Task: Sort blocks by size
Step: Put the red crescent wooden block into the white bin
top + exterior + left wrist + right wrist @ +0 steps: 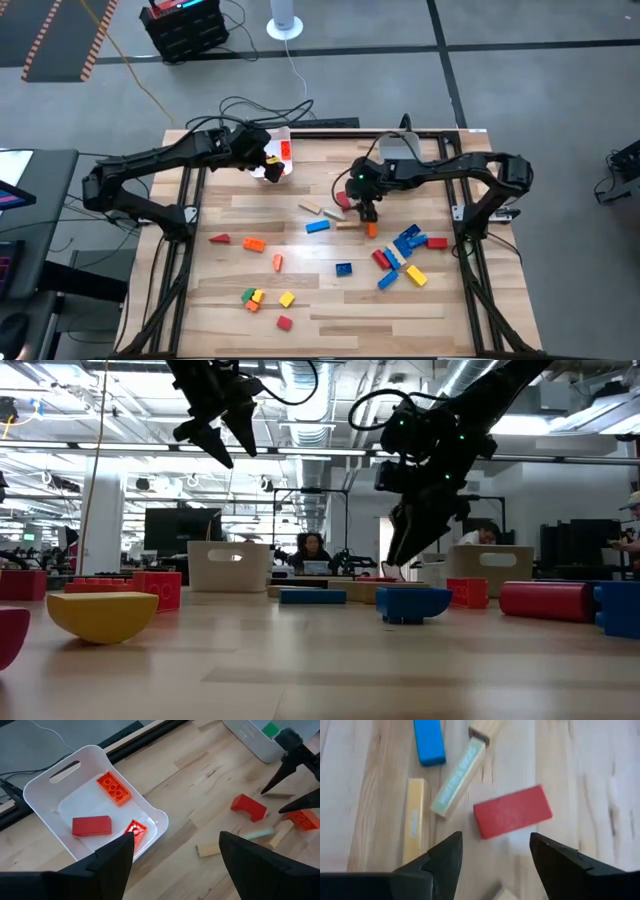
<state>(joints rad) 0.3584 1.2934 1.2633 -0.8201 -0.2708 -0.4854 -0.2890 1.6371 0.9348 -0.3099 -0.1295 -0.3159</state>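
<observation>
Blocks (398, 262) scattered on wooden table (330, 300), concrete floor (560, 130).

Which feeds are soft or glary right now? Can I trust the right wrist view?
Right wrist view: red block fairly sharp, edges clean. Low view: bright ceiling lights silhouette both arms; near yellow piece out of focus. High and left wrist views: even light, white bin crisp.

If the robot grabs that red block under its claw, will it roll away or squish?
Probably not. The red block looks flat-sided and lies flat on the table, so it should stay put rather than roll. Its crisp edges suggest hard material, unlikely to squish. Its smooth faces might slip if the right end effector, now open, pinches off-centre.
</observation>
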